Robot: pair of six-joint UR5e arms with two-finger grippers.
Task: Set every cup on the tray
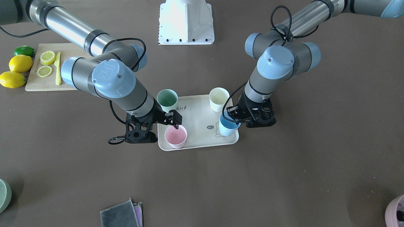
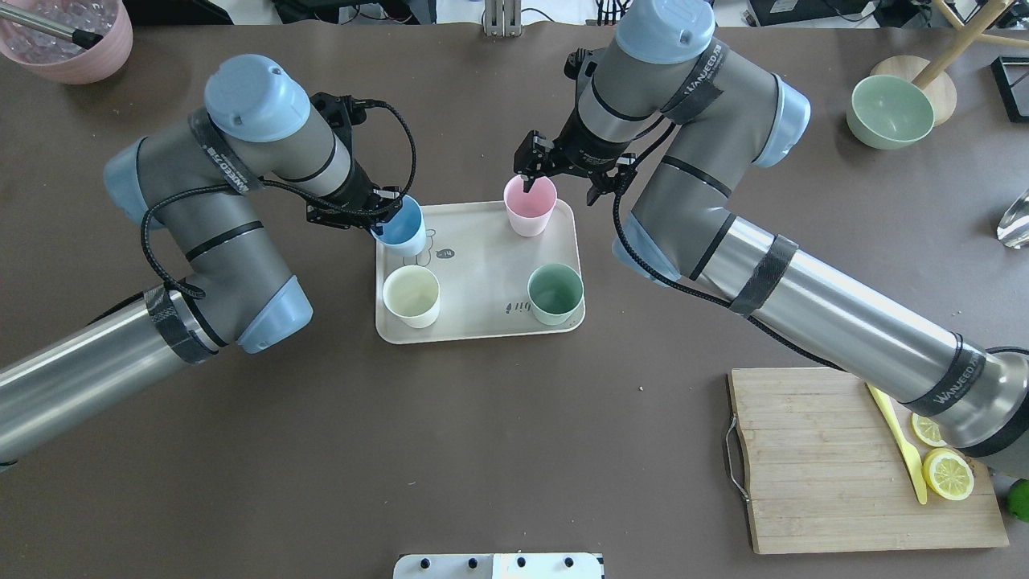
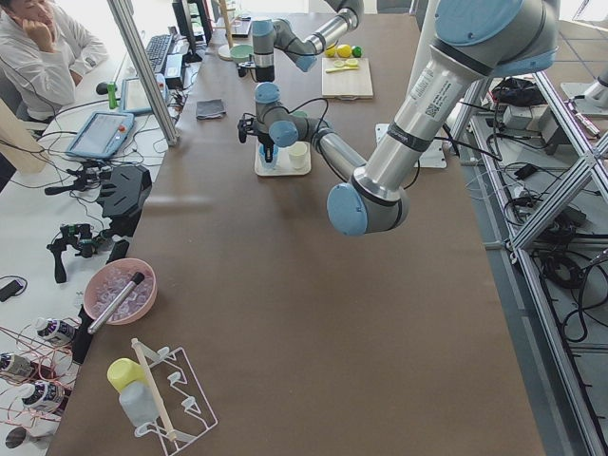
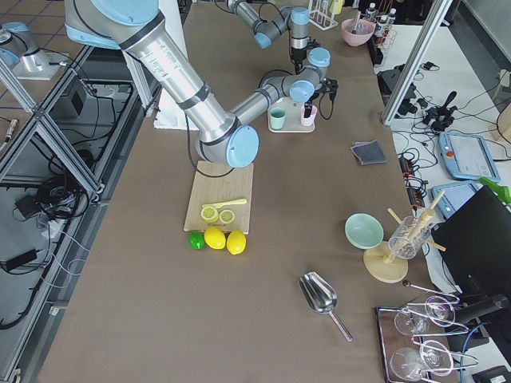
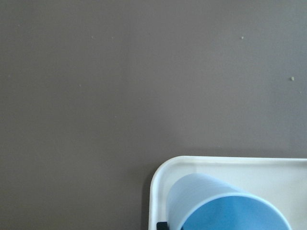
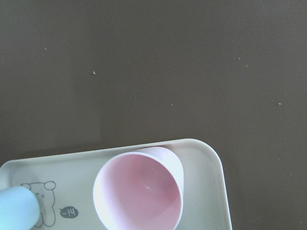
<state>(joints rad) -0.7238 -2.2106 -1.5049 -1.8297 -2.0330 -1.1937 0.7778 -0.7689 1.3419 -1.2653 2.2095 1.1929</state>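
The cream tray (image 1: 199,126) (image 2: 482,265) lies mid-table. The sage green cup (image 1: 167,99) (image 2: 555,293) and the cream white cup (image 1: 219,99) (image 2: 411,295) stand upright on it. My left gripper (image 1: 233,119) (image 2: 387,221) is shut on the rim of the light blue cup (image 1: 227,126) (image 2: 402,231) (image 5: 216,206), which is tilted over the tray's corner. My right gripper (image 1: 175,126) (image 2: 526,183) is open just above the pink cup (image 1: 175,137) (image 2: 530,209) (image 6: 139,191), which stands on the tray's opposite far corner.
A wooden cutting board (image 1: 44,83) (image 2: 812,466) carries lemon slices and a yellow knife, with whole lemons (image 1: 20,63) and a lime beside it. A green bowl (image 2: 888,111), a pink bowl (image 2: 68,36) and folded cloths (image 1: 121,214) lie around the table's edges.
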